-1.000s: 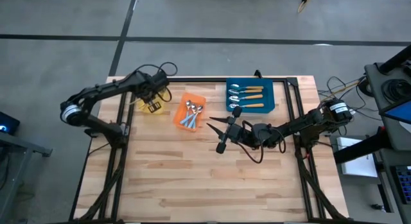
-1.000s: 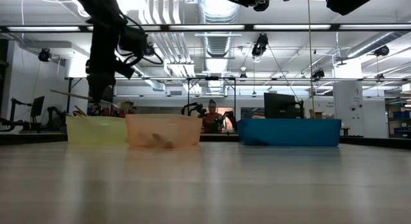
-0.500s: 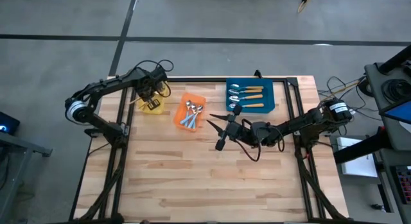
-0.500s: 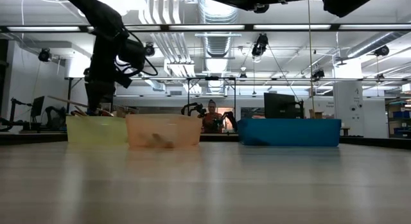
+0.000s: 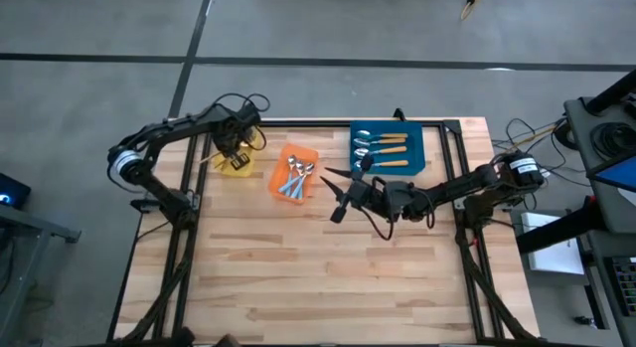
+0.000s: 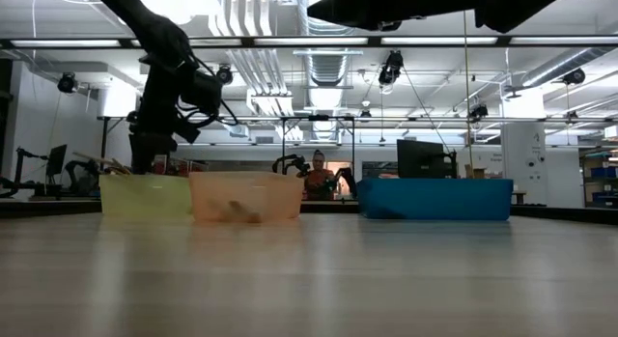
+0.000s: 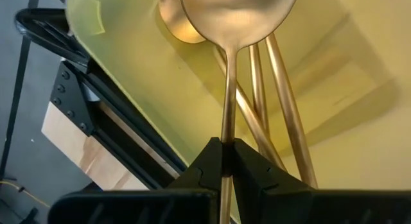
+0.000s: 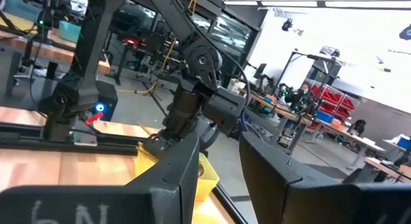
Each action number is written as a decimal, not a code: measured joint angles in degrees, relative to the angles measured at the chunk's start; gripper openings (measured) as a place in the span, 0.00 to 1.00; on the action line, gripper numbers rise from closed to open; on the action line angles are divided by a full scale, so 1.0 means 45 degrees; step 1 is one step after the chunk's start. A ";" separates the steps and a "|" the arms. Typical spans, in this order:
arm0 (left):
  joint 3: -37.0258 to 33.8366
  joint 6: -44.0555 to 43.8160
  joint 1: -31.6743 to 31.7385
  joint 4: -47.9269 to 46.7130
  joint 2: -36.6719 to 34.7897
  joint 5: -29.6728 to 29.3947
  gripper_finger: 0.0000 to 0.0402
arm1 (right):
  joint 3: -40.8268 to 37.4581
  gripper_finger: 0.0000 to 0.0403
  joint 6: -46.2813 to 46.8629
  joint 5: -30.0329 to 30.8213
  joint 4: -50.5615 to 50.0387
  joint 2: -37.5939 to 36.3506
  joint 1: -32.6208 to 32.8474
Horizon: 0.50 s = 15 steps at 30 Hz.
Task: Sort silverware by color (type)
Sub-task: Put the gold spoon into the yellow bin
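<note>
Gripping gold spoon (image 7: 226, 31) | left tool (image 7: 225, 161) (wrist view only) | yellow bin (image 5: 237, 160)

We can read no clear text, label, brand or sign in any of these views. The only marks we find are pale characters on the dark body of the right arm's own wrist (image 8: 70, 214), seen in the right wrist view; they look like a letter and a digit shown upside down, but we cannot tell for sure what they say.
</note>
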 joint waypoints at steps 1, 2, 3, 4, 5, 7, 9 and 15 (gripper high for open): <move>0.0000 -0.0001 0.0000 0.0006 0.0099 0.0000 0.00 | 0.0000 0.26 -0.0001 -0.0005 -0.0046 -0.0002 -0.0043; 0.0000 -0.0003 0.0000 0.0012 0.0189 0.0000 0.00 | 0.0000 0.26 0.0007 -0.0005 -0.0081 -0.0003 -0.0064; 0.0000 -0.0023 0.0000 0.0016 0.0282 0.0000 0.00 | 0.0000 0.26 0.0010 -0.0005 -0.0123 -0.0001 -0.0088; 0.0000 -0.0026 0.0000 0.0021 0.0384 0.0000 0.00 | 0.0000 0.26 0.0010 -0.0005 -0.0163 -0.0003 -0.0125; 0.0000 -0.0026 0.0000 0.0016 0.0491 0.0000 0.00 | 0.0000 0.26 0.0005 -0.0005 -0.0165 0.0001 -0.0128; 0.0000 -0.0030 0.0000 0.0024 0.0632 0.0000 0.00 | 0.0000 0.26 0.0005 -0.0005 -0.0164 0.0001 -0.0183; 0.0033 -0.0033 0.0000 -0.0029 0.0803 0.0000 0.00 | 0.0000 0.26 0.0005 -0.0018 -0.0180 0.0001 -0.0242; 0.1049 -0.0147 0.0000 -0.0281 0.1302 0.0005 0.00 | 0.0000 0.26 0.0000 -0.0015 -0.0375 0.0001 -0.0475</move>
